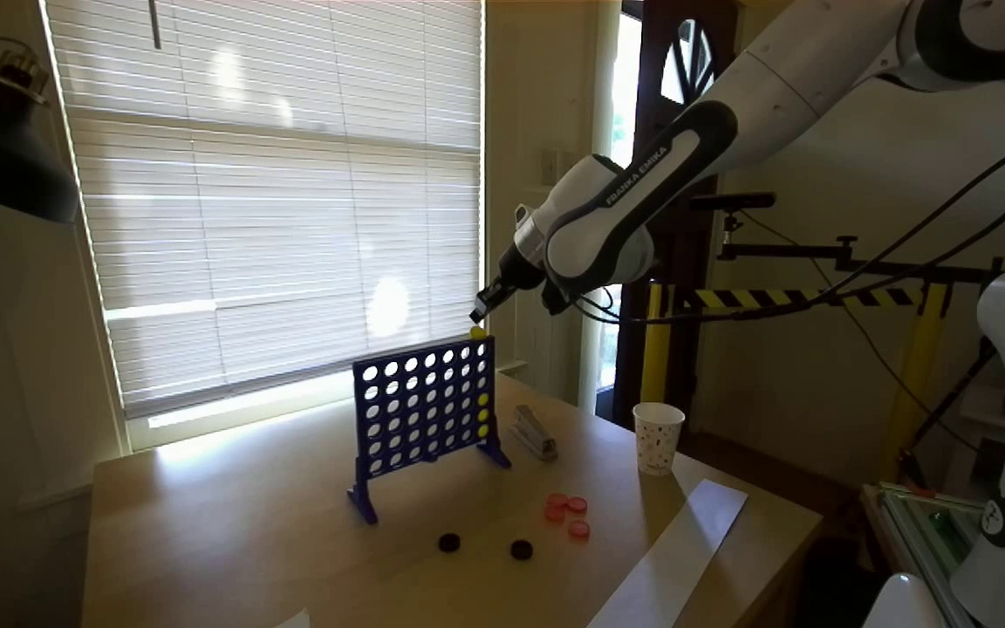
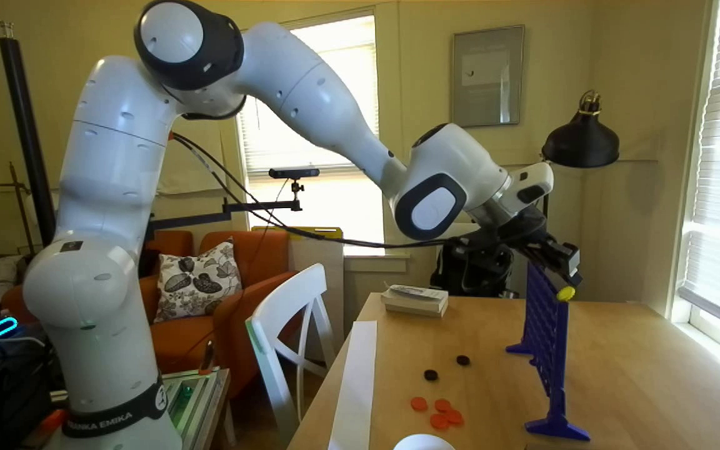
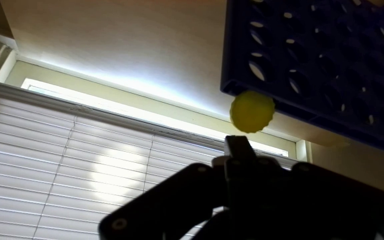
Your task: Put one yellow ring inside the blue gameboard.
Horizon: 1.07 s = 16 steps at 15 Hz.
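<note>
The blue gameboard point(image 1: 421, 372) stands upright on the table; it also shows in an exterior view point(image 2: 547, 337) and in the wrist view point(image 3: 275, 60). A yellow ring point(image 1: 477, 332) sits on edge at the board's top, over its end column. It sticks up above the rim in both exterior views point(image 2: 565, 294) and in the wrist view point(image 3: 252, 111). My gripper point(image 3: 240, 141) looks shut, its fingers together. Its tips are just above the ring, with a small gap in the wrist view. Three yellow tokens point(image 1: 482, 415) show in the end column's lower holes.
Red tokens point(image 1: 578, 529) and two dark tokens point(image 1: 521, 549) lie in front of the board. A stapler point(image 1: 535, 433) lies beside the board's foot. A paper cup point(image 1: 659, 439) and a white paper strip point(image 2: 355, 381) are near the table's edge. A window with blinds point(image 1: 276, 218) is behind.
</note>
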Motion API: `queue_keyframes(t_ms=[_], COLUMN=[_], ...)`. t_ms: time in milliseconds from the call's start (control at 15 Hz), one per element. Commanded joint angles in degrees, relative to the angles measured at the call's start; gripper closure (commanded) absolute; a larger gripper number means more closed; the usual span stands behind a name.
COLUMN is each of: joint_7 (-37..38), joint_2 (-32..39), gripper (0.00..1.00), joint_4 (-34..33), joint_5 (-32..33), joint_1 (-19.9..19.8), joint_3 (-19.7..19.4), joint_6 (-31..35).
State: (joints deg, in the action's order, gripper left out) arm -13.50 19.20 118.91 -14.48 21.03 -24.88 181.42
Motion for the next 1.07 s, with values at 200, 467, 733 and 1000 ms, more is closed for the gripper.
queue_keyframes(t_ms=[200, 467, 733, 1000], joint_7=[-0.07, -0.06, -0.28, -0.2], joint_2=[0.95, 1.28, 1.56, 2.18], gripper=[1.0, 1.0, 1.0, 1.0], joint_4=[-2.23, -2.86, -3.25, -3.45], joint_5=[-0.85, -0.81, -0.85, -0.57], joint_1=[-2.65, -3.74, -5.23, -6.03], joint_3=[2.53, 3.5, 5.25, 6.1], joint_6=[0.02, -0.39, -1.07, -1.34])
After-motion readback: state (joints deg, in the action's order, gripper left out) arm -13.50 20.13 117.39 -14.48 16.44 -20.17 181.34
